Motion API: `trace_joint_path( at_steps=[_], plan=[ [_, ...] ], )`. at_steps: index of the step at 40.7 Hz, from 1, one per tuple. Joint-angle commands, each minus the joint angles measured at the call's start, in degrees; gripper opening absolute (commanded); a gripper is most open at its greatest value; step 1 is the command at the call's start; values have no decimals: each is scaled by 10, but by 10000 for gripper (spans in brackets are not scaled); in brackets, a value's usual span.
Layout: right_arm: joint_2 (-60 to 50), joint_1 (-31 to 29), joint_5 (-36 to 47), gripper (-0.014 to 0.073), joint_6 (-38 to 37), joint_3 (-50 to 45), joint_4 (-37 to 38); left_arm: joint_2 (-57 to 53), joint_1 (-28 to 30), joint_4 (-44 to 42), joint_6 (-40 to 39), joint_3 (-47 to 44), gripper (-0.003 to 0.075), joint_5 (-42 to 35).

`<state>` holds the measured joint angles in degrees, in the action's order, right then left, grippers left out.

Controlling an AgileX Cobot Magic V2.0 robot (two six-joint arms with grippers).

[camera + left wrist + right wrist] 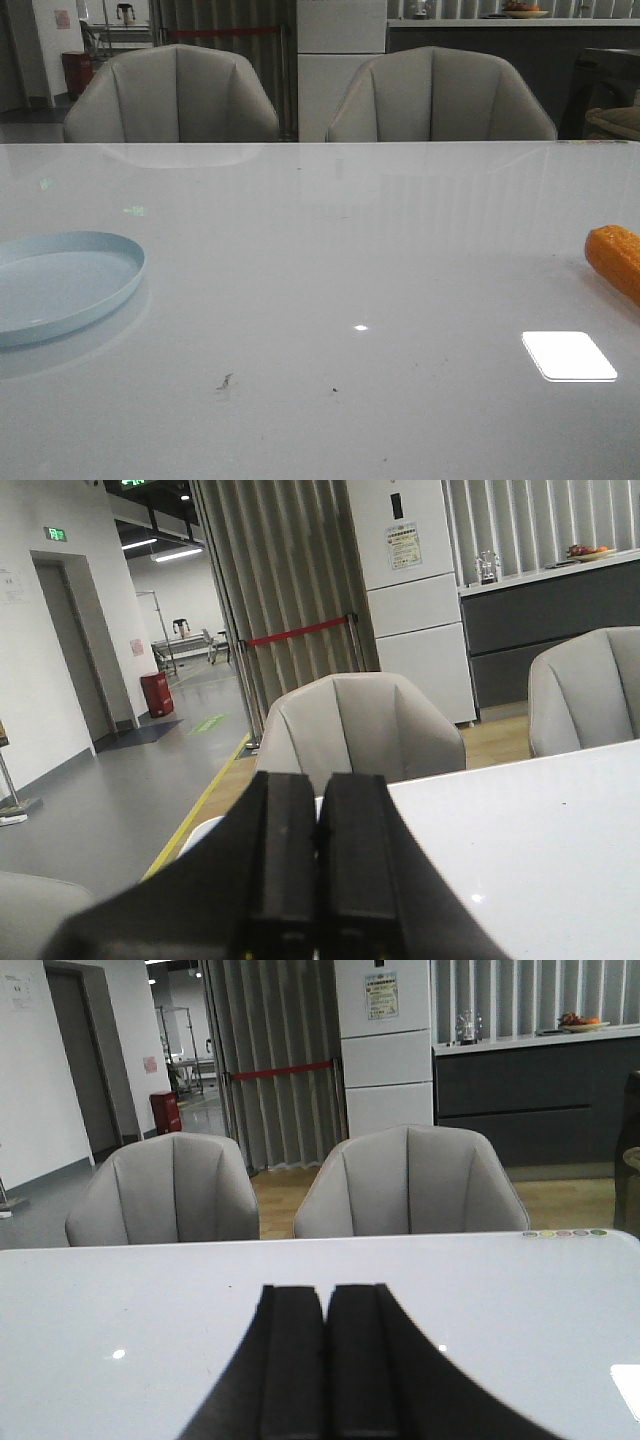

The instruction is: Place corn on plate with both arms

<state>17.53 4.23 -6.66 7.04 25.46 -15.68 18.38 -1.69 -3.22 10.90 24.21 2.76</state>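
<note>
Lying far right, well apart from the pale blue plate [110, 252], the glossy, bumpy orange corn [615, 258] is seen; both claws, left gripper [318, 865] and right gripper [325, 1360], are closed on nothing.

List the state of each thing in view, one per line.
corn: lying on the table at the far right, partly cut off by the frame edge, not held.
plate: upright on the table at the left, nothing in it.
left gripper: shut, holding nothing.
right gripper: shut, holding nothing.
table: bears the corn and plate, far apart.
</note>
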Motion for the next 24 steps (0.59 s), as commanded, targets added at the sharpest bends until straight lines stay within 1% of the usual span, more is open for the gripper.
trace_joint_path(
  at_steps=[1,6,10,17,19,21,22,24],
  plan=[
    [76,1,46,57,2,55,4,68,-3,1,-4,58,92,-42],
    [152,1,44,56,2,79,4,152,-3,6,-4,89,92,-42],
    [221,1,42,58,2,83,4,213,-3,32,-4,91,92,-42],
    [291,1,46,58,2,83,4,294,-3,68,-4,91,95,-40],
    [304,1,46,59,2,83,4,308,-3,81,-4,91,113,-42],
    [316,1,47,79,2,83,4,320,-3,84,-4,91,152,-42],
    [321,1,48,104,2,83,4,325,-3,84,-4,91,181,-43],
    [330,1,49,189,2,83,4,331,-3,84,-4,91,269,-44]
  ],
)
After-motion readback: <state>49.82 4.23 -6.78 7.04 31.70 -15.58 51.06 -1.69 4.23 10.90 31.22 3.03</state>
